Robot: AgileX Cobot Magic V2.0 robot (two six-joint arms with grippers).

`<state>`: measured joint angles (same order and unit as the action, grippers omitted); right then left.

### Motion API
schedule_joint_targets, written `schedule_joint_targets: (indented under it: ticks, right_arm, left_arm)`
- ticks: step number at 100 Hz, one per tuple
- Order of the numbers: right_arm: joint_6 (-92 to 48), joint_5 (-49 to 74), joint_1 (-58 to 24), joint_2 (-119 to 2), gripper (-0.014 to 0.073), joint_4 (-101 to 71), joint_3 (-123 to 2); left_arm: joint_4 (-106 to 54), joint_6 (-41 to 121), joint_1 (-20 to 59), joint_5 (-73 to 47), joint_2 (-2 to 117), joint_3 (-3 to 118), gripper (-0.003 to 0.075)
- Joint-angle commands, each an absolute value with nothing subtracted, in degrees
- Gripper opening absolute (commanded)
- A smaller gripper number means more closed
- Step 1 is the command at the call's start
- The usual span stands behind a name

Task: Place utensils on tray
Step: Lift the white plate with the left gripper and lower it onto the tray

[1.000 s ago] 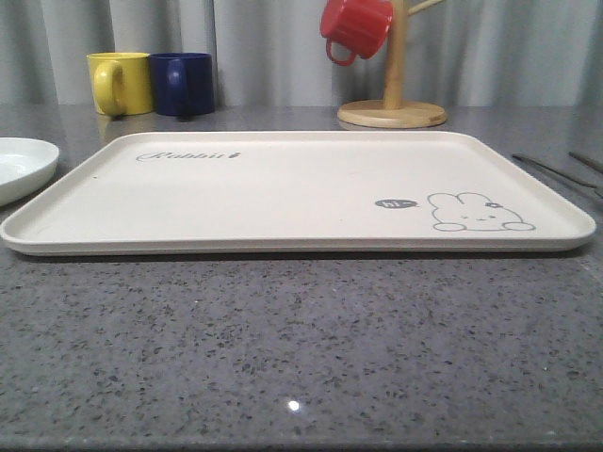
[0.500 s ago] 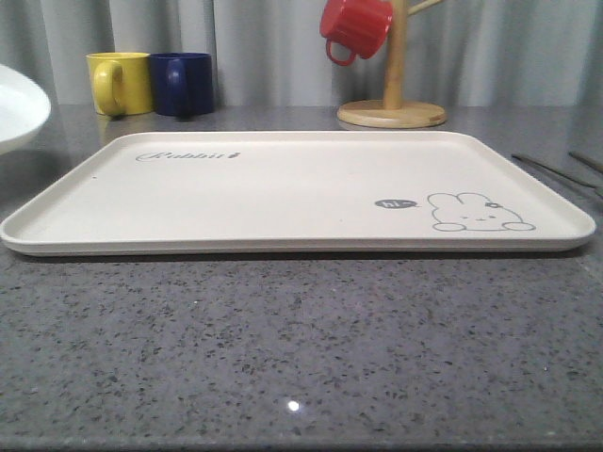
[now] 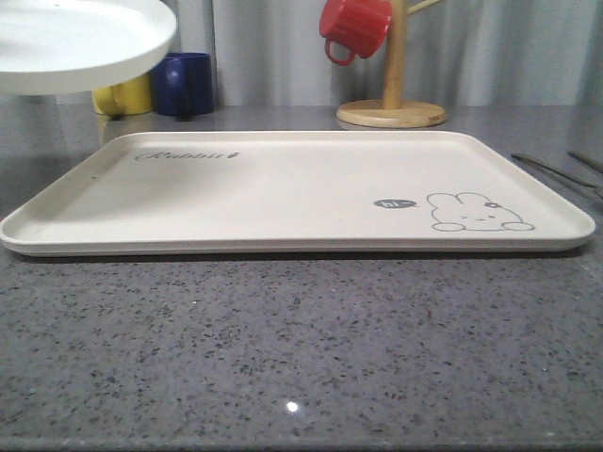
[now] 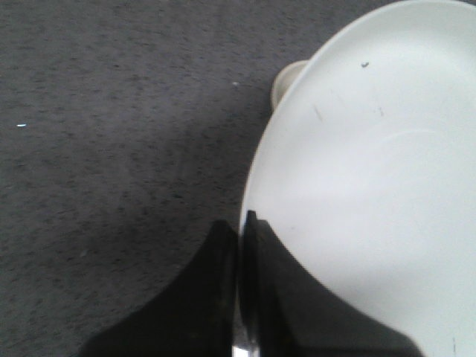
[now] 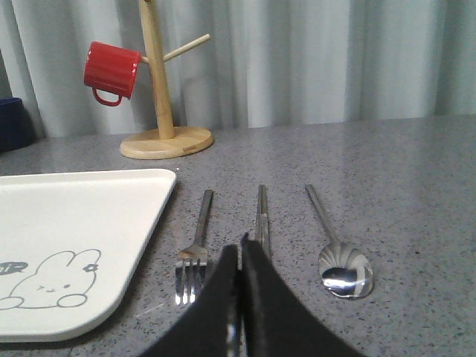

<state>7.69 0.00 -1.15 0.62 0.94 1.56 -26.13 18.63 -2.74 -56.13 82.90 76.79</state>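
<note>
The cream tray (image 3: 283, 188) with the rabbit drawing lies flat mid-table, nothing on it. The utensils lie on the table to its right: a fork (image 5: 195, 253), a pair of chopsticks (image 5: 262, 212) and a spoon (image 5: 338, 260), side by side, and their handles (image 3: 551, 169) reach the right edge of the front view. My right gripper (image 5: 240, 249) hovers shut and holding nothing over the near end of the chopsticks. My left gripper (image 4: 239, 223) is shut on the rim of a round white plate (image 4: 372, 186), which hangs in the air (image 3: 75, 42) above the tray's far left corner.
A yellow mug (image 3: 127, 97), partly hidden by the plate, and a blue mug (image 3: 184, 83) stand at the back left. A red mug (image 3: 356, 28) hangs on a wooden mug tree (image 3: 393, 104) behind the tray. Grey speckled table lies in front of the tray.
The white plate has gone from resting on the table at the left to hanging high at the upper left, moving up and rightward. Tray and utensils have not moved.
</note>
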Motion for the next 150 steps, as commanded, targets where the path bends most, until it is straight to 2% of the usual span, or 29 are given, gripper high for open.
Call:
schedule_joint_targets:
  ticks: [1,23,49,118,128,150]
  right_arm:
    - [7.2,-4.6,-0.8,1.7,-0.0069,1.0,1.6]
    - [7.2,-4.6,-0.8,1.7,-0.0069,1.0,1.6]
    - [7.2,-4.6,-0.8,1.7,-0.0069,1.0,1.6]
    - [7.2,-4.6,-0.8,1.7,-0.0069,1.0,1.6]
    - [7.2,-4.6,-0.8,1.7,-0.0069,1.0,1.6]
    - [7.2,-4.6,-0.8,1.7,-0.0069,1.0,1.6]
  left_arm:
    - [-28.7,18.4,0.8,-53.1,83.9,78.6,-0.0019]
    - [-28.7,18.2,7.2,-52.6,90.6,80.2,-0.0020]
    - [-28.7,18.0,11.1,-54.6,96.9,85.6,-0.0019]
    - [-28.7,17.9,12.2,-55.3,102.7,86.6,-0.0012]
    - [-28.7,17.9,12.2,-55.3,102.7,86.6,0.0055]
    - [-28.7,17.9,12.2,-54.9,102.6,86.6,0.0309]
